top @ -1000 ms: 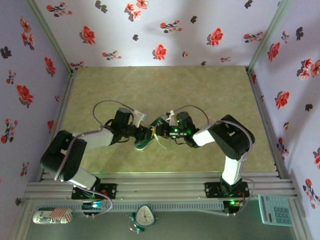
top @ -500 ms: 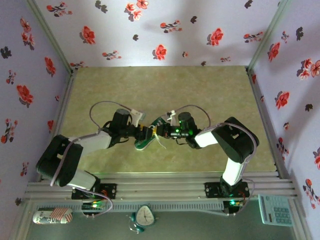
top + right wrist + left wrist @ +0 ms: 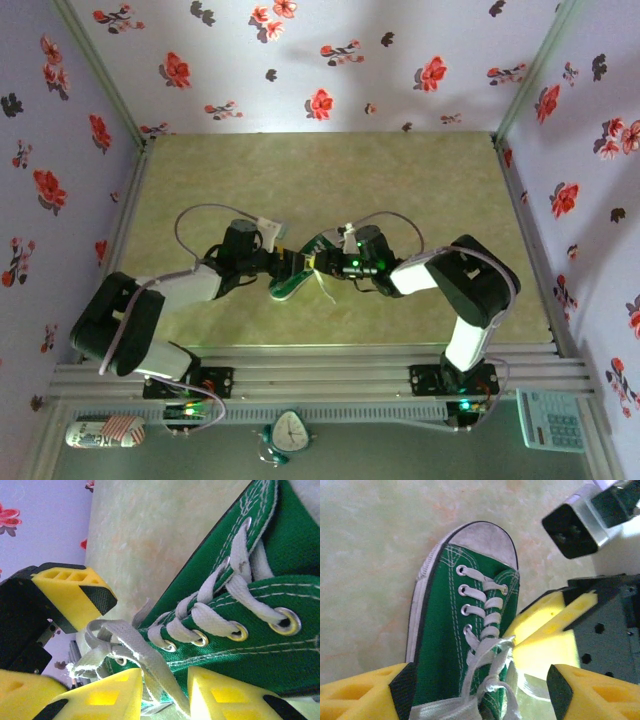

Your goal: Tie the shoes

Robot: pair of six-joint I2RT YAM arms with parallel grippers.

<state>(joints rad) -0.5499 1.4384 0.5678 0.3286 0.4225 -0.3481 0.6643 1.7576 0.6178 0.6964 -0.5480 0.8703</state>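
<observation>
The shoe (image 3: pixel 287 286) is a small green canvas sneaker lying mid-table between both arms, toe pointing away. In the left wrist view the shoe (image 3: pixel 442 630) shows its white toe cap (image 3: pixel 485 537) and white laces (image 3: pixel 487 667) gathered into a loose knot near the ankle. My left gripper (image 3: pixel 477 695) straddles the shoe's ankle end with its jaws wide apart, holding nothing. My right gripper (image 3: pixel 165 697) is open at the shoe's side (image 3: pixel 260 650), and a flat lace end (image 3: pixel 155 667) runs loosely through the gap between its yellow fingers (image 3: pixel 107 697).
The two grippers (image 3: pixel 288 264) (image 3: pixel 320 264) nearly touch over the shoe. Flowered walls (image 3: pixel 320 60) close in the olive table (image 3: pixel 330 180) on three sides. A small clock (image 3: pixel 290 432), a calculator (image 3: pixel 550 420) and a can (image 3: pixel 105 432) lie beyond the front rail.
Both grippers have opened. The right one was shut on the lace and has let it go. The left arm has drawn back slightly to the left.
</observation>
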